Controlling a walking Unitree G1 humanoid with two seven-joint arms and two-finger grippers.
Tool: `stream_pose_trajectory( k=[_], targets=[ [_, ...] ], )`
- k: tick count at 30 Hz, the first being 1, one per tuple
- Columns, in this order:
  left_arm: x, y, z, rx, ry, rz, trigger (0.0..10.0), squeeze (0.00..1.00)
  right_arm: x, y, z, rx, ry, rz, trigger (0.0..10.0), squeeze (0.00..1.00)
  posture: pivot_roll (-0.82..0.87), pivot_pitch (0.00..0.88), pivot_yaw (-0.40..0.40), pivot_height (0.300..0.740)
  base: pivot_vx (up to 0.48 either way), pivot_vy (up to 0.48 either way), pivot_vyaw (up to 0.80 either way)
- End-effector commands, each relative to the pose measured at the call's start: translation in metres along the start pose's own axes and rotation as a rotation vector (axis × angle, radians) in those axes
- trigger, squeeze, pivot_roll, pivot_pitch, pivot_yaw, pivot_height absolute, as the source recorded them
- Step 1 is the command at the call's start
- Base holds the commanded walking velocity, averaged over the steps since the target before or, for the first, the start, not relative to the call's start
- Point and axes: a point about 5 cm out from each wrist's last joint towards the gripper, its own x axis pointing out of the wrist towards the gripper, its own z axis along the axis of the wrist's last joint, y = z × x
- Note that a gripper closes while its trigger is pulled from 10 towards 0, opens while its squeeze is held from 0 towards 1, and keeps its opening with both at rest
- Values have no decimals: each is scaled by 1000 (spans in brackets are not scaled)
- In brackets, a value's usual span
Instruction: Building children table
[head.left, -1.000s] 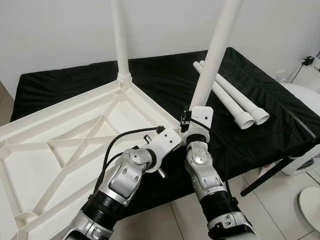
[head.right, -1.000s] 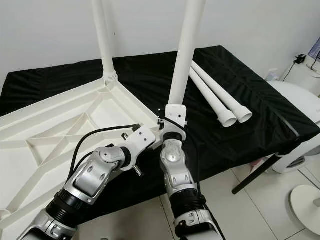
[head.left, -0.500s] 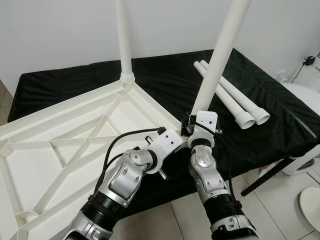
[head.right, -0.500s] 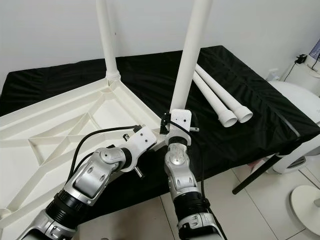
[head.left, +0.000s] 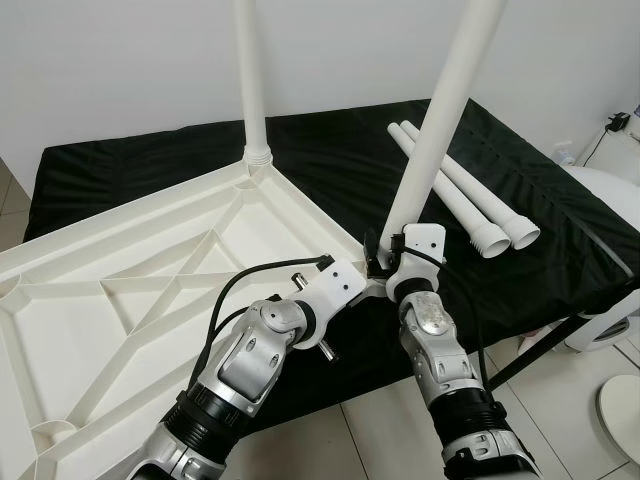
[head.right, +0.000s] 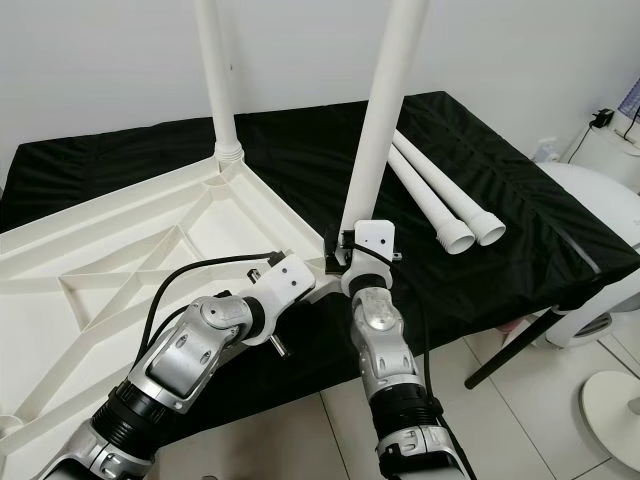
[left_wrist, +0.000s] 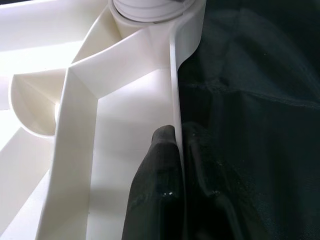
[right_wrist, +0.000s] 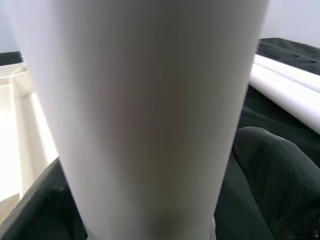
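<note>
An upturned white tabletop (head.left: 150, 290) with ribs lies on a black-covered bench. One white leg (head.left: 250, 80) stands screwed into its far corner socket. My right gripper (head.left: 385, 262) is open around a second white leg (head.left: 440, 110), which stands nearly upright at the tabletop's near right corner. In the right wrist view that leg (right_wrist: 145, 120) sits between the dark fingers (right_wrist: 272, 175). My left gripper (left_wrist: 177, 135) is shut on the tabletop's thin rim (left_wrist: 175, 75) close to that corner, one finger (left_wrist: 157, 175) on each side.
Two more loose white legs (head.left: 470, 200) lie side by side on the black cover (head.left: 540, 270) at the right. A white wall stands behind. A white rounded appliance (head.left: 615, 200) and tiled floor (head.left: 560, 400) are at the right.
The right gripper has shifted right and tilted the second leg's top further right. The camera view has drifted slightly. The left gripper stays clamped on the rim.
</note>
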Motion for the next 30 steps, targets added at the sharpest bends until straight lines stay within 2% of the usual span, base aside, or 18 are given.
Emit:
stream_pose_trajectory(
  k=[1, 5, 6, 7, 8, 12, 15, 19, 20, 30],
  targets=[
    [-4, 0, 12, 29, -60, 25, 10000, 0, -5, -11, -12, 14, 56, 32, 10000, 1000, -68, 81, -7, 740, 0, 0, 0],
    [-4, 0, 11, 30, -59, 23, 10000, 0, -5, -15, -9, 16, 51, 106, 10000, 1000, -73, 76, -7, 740, 0, 0, 0],
    [-3, -1, 11, 30, -59, 22, 10000, 0, -5, -17, -6, 31, 54, 200, 10000, 451, -74, 73, -7, 740, 0, 0, 0],
    [-3, -1, 11, 31, -59, 22, 10000, 0, -5, -18, -5, 34, 52, 233, 10000, 451, -74, 73, -7, 740, 0, 0, 0],
    [-3, -1, 11, 31, -59, 22, 10000, 0, -5, -18, -4, 49, 55, 271, 10000, 0, -75, 72, -7, 740, 0, 0, 0],
    [-3, 0, 11, 32, -59, 22, 10000, 0, -5, -18, -3, 61, 56, 296, 10000, 0, -75, 72, -7, 740, 0, 0, 0],
    [-3, 0, 11, 33, -60, 23, 10000, 0, -2, -22, 4, 48, 54, 409, 10000, 0, -77, 75, -8, 740, 0, 0, 0],
    [-2, 0, 11, 33, -60, 23, 10000, 0, -2, -24, 7, 41, 52, 444, 10000, 0, -77, 76, -8, 740, 0, 0, 0],
    [-2, 1, 12, 33, -62, 25, 10000, 0, -1, -28, 13, 25, 52, 523, 10000, 0, -79, 81, -7, 740, 0, 0, 0],
    [-2, 3, 14, 36, -64, 27, 10000, 0, 5, -40, 26, -11, 59, 685, 10000, 0, -78, 84, -2, 740, 0, 0, 0]
  ],
)
